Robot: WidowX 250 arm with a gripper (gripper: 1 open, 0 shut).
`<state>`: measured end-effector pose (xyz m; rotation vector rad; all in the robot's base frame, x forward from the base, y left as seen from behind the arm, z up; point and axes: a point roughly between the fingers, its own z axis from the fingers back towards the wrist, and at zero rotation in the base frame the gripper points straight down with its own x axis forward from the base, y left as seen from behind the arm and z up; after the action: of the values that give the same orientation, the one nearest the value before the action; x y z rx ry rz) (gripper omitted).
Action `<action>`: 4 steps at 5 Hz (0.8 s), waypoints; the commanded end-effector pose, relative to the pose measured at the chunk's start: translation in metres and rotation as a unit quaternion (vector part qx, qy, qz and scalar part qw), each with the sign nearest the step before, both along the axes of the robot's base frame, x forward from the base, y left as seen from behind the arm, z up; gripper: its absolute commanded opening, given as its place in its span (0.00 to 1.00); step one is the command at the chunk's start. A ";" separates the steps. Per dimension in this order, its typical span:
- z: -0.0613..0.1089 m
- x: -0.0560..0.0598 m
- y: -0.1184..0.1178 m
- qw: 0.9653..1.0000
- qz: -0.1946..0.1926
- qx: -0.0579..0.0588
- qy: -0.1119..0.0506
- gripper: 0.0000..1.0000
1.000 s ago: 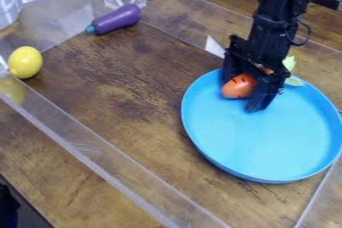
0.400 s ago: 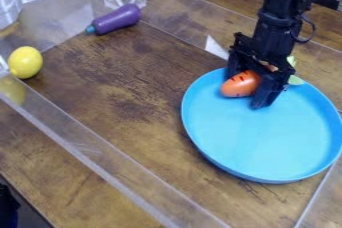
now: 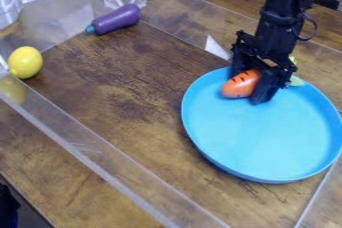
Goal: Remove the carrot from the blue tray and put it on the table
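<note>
The orange carrot [image 3: 238, 86] lies on the far left part of the blue tray [image 3: 274, 144], its green top poking out to the right behind the arm. My black gripper [image 3: 257, 84] comes straight down over it, and its fingers have drawn in against the carrot's sides. The carrot still rests on the tray's surface. The dark wood table [image 3: 120, 112] stretches out to the left of the tray.
A yellow lemon-like ball [image 3: 26, 62] sits at the left edge and a purple eggplant [image 3: 118, 18] at the back. Clear acrylic strips [image 3: 94, 137] run across the tabletop, one diagonally in front of the tray.
The gripper's fingers are around the carrot, much as they were before. The arm has barely shifted and the carrot stays in place.
</note>
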<state>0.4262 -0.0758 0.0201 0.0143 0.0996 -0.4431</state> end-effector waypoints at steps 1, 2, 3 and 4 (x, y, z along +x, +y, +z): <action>-0.009 -0.001 0.004 1.000 -0.009 0.003 0.009 0.00; -0.005 0.000 0.007 1.000 -0.013 0.006 0.007 0.00; -0.001 0.001 0.009 1.000 -0.017 0.009 0.004 0.00; 0.003 0.002 0.011 1.000 -0.022 0.012 0.002 0.00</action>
<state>0.4267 -0.0713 0.0227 0.0361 0.1121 -0.4808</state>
